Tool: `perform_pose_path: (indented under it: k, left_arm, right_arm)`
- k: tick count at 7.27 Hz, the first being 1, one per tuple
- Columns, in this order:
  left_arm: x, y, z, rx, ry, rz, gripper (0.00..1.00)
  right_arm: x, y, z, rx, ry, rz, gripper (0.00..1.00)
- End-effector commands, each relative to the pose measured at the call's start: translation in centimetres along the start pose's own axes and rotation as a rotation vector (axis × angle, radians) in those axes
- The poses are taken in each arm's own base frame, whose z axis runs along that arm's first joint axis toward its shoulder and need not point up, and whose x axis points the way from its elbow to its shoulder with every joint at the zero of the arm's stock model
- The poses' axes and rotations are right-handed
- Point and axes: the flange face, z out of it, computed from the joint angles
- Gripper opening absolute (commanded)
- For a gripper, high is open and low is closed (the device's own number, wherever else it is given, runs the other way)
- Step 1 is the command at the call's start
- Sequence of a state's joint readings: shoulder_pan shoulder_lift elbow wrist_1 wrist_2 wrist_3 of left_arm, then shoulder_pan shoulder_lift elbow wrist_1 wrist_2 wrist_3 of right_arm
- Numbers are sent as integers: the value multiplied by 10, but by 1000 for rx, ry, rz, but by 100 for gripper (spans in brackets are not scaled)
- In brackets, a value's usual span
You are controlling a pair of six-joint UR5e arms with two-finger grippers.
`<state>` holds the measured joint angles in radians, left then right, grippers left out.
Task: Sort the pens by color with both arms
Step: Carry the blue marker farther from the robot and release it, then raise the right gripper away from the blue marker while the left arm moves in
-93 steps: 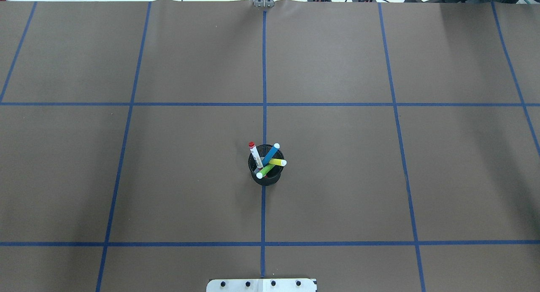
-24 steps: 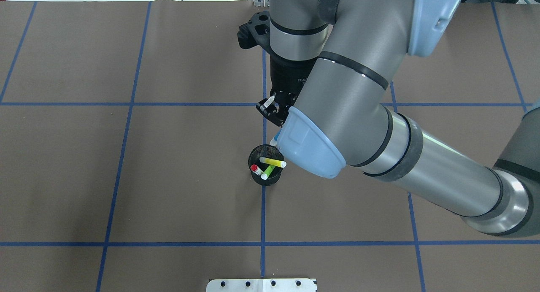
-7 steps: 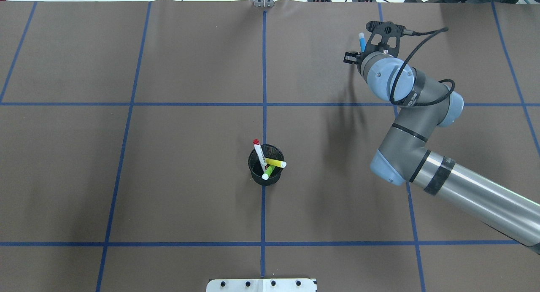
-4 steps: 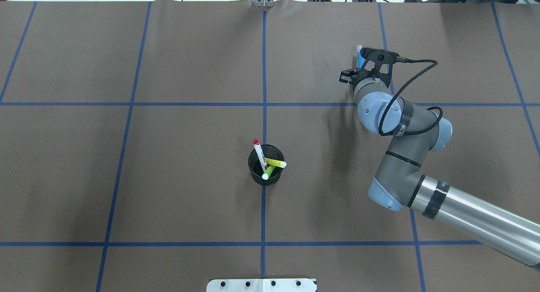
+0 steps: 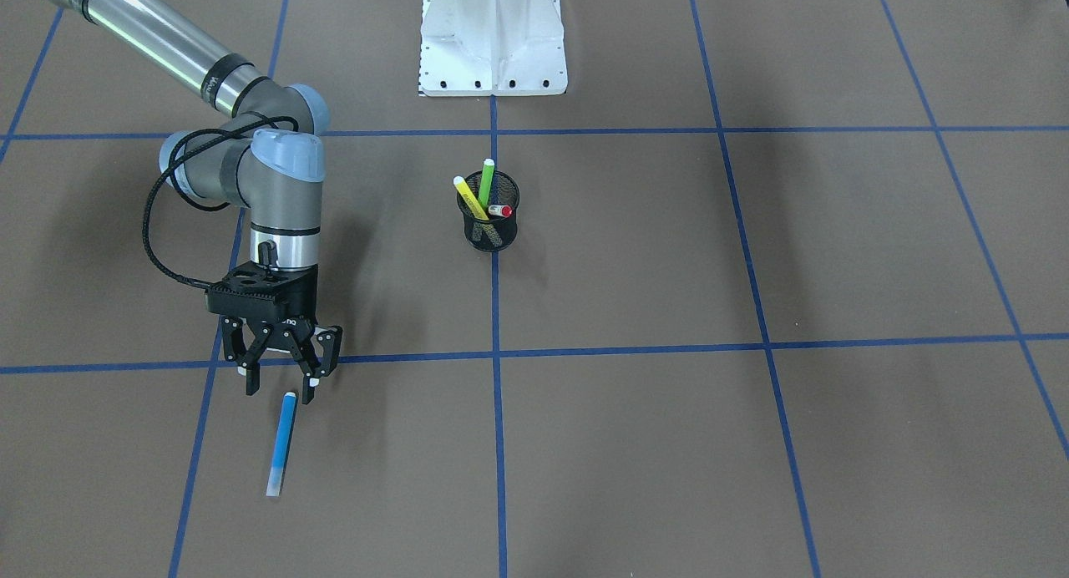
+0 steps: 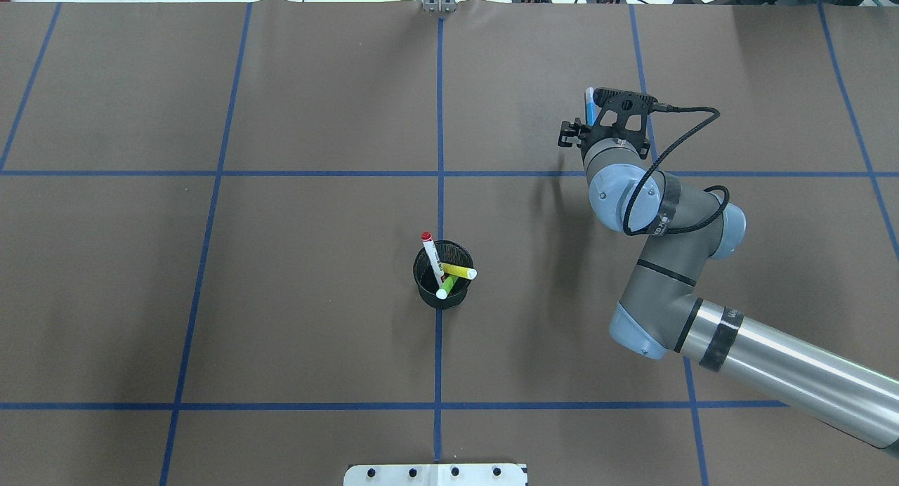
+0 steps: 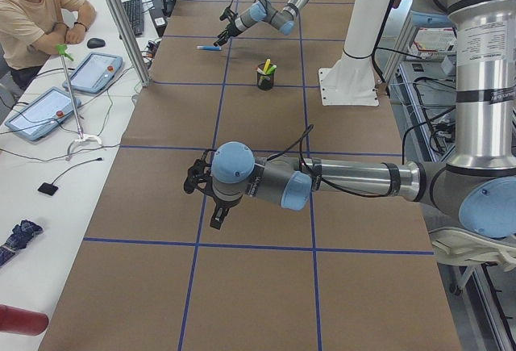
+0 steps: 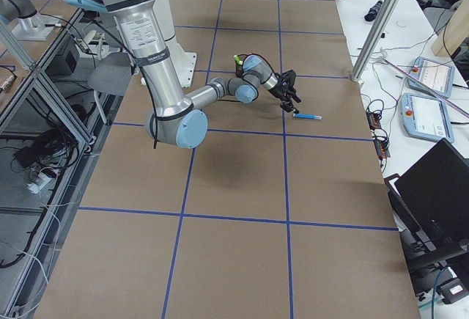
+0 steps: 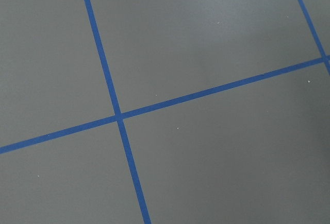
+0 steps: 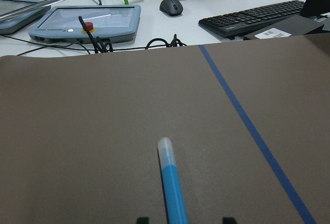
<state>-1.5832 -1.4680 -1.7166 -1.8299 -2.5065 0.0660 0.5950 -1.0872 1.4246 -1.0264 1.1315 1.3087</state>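
The blue pen (image 5: 281, 444) lies flat on the brown table, just past my right gripper (image 5: 280, 392), which is open and empty above its near end. It also shows in the overhead view (image 6: 589, 104) and in the right wrist view (image 10: 172, 188), between the fingertips. The green pen (image 5: 485, 179), the yellow pen (image 5: 468, 196) and the white pen with red caps (image 5: 501, 211) stand in the black mesh cup (image 5: 491, 227) at the table's middle. My left gripper (image 7: 205, 198) shows only in the exterior left view, low over bare table; it is open.
The white mounting base (image 5: 493, 39) stands at the robot's side of the table. Blue tape lines (image 6: 440, 121) divide the brown cover into cells. Beyond the far edge are a teach pendant (image 10: 85, 22), a keyboard (image 10: 252, 18) and a seated operator (image 7: 32, 12).
My right arm took the blue pen from the cup to the far right cell, lowered it and let it go. The white pen shifted in the cup.
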Motion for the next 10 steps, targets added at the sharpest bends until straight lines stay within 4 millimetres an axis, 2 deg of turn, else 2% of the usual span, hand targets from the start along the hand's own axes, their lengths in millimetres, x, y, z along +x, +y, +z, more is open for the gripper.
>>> perform_pose_path:
  k: [1,3,4,5,6,9,10]
  left_arm:
    - [-1,0,0,-1,0,-1,100]
    - [-1,1,2,-5,1,-2,100]
    - [-1,1,3,-6,2,-1,100]
    - [0,0,4,-3,1,3,100]
    - [-5,1,8,3,1,14,100]
    - [-5,-4,10,11,1,26,100]
    - [-5,-5,10,13,1,28,100]
  right_arm:
    - [-12,-14,-15,-84,-62,0,98]
    - [-13,-42,-36,-207,-102,21,98]
    - [-16,-58,-58,-289,-63,9,98]
    - [-31,-75,-93,-382,-56,-23,98]
    - [-46,-87,-118,-477,-36,-22,98]
    - [-76,-93,-166,-668,-102,-17,99]
    - [-101,-105,-186,-716,-106,-58,99]
